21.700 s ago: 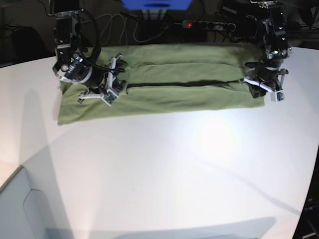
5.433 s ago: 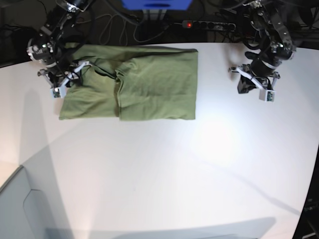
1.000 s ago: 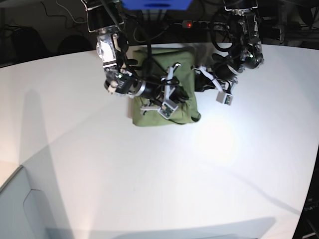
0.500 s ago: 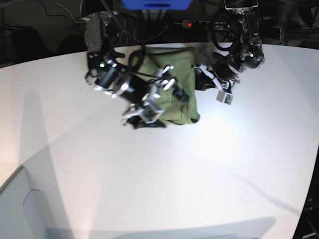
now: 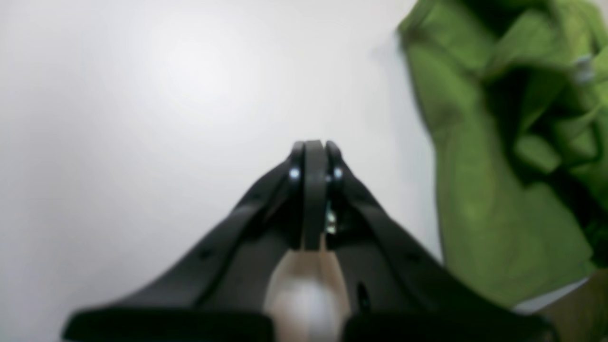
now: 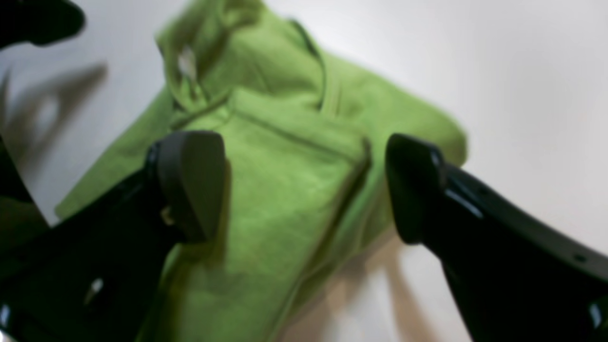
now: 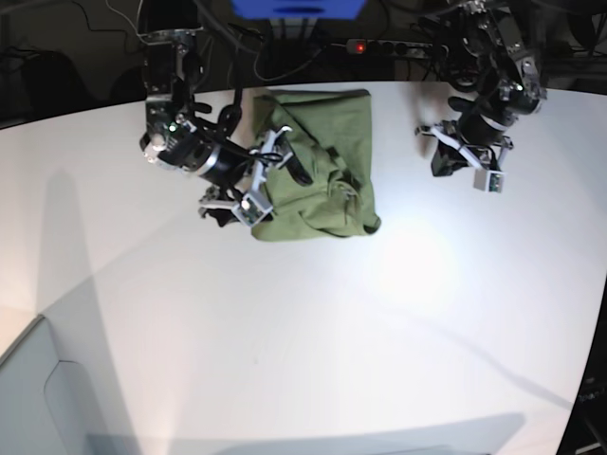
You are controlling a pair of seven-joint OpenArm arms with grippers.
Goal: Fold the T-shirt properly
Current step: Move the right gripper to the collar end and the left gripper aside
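Observation:
The olive-green T-shirt [image 7: 322, 166] lies folded into a small, wrinkled bundle at the back middle of the white table [image 7: 285, 332]. My right gripper [image 7: 254, 182] is open at the bundle's left edge. In the right wrist view [image 6: 304, 185] its two black fingers [image 6: 190, 183] stand wide apart with the T-shirt [image 6: 285, 156] beneath and beyond them, and nothing is held. My left gripper [image 7: 463, 159] is off to the right of the T-shirt over bare table. In the left wrist view [image 5: 311, 147] it is shut and empty, with the T-shirt [image 5: 475, 180] at the right edge.
A power strip [image 7: 398, 45] with a red light, cables and a blue object [image 7: 299, 8] lie behind the table's back edge. A grey surface [image 7: 43, 398] sits at the lower left corner.
My right gripper has drawn back to the left, off the bundle to its left edge. My left arm has swung right, away from the T-shirt. The bundle stays in place.

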